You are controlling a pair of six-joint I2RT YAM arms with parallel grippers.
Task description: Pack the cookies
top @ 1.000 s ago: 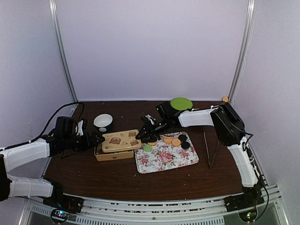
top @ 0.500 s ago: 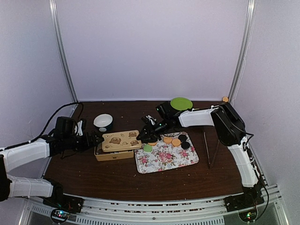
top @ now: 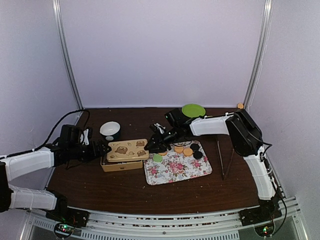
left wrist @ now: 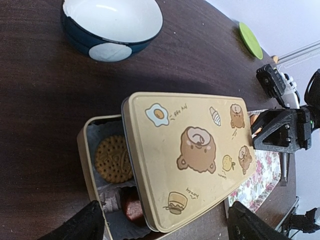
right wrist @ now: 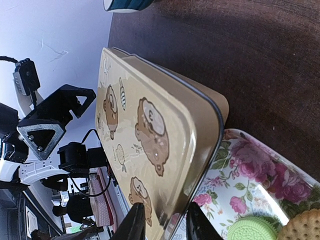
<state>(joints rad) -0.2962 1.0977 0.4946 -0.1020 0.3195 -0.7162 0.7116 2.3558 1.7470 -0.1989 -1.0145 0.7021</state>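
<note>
Top: packing nearly done, by look; several cookies remaining on floral tray, right of tin. Dark wood table, pale enclosure walls.
Left wrist: two cookies in tin already; left end effector wide open, empty.
Right wrist: right end effector pinching lid edge.

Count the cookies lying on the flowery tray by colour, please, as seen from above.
Orange cookies: 3 (one partly hidden)
Black cookies: 2
Green cookies: 1
Total: 6
</note>
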